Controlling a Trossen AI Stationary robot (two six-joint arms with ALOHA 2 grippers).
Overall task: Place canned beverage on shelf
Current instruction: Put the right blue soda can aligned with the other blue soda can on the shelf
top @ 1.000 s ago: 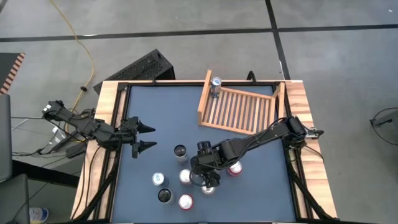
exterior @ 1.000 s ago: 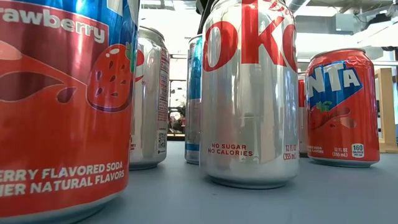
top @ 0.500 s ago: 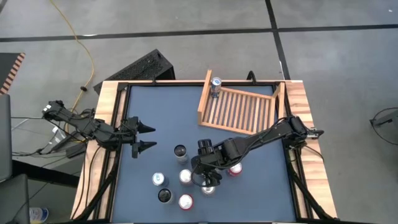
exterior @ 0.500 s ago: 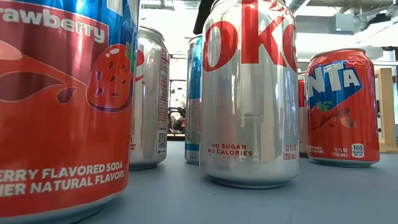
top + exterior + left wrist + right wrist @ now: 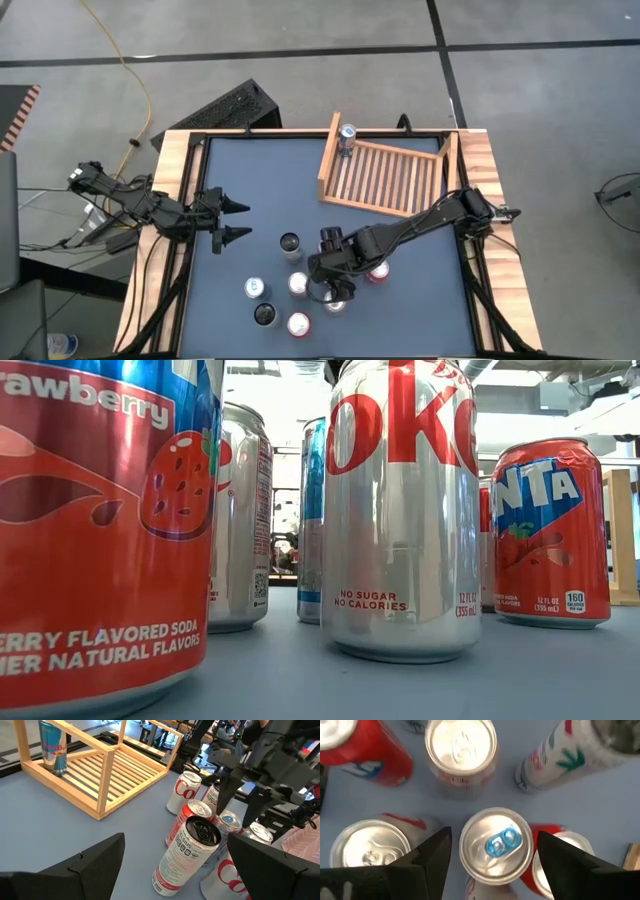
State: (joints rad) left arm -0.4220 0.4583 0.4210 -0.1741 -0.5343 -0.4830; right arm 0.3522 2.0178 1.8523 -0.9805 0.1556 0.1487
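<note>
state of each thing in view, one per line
right gripper: open, straddling the silver can with a blue tab
left gripper: open, empty, at table's left edge
light wooden slatted shelf: holds one can
slim blue-and-silver can: upright in shelf corner

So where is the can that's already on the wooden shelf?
In the high view, the blue-and-silver can stands upright in the shelf's far left corner, against its left side board, well apart from the cluster of cans nearer the front.
</note>
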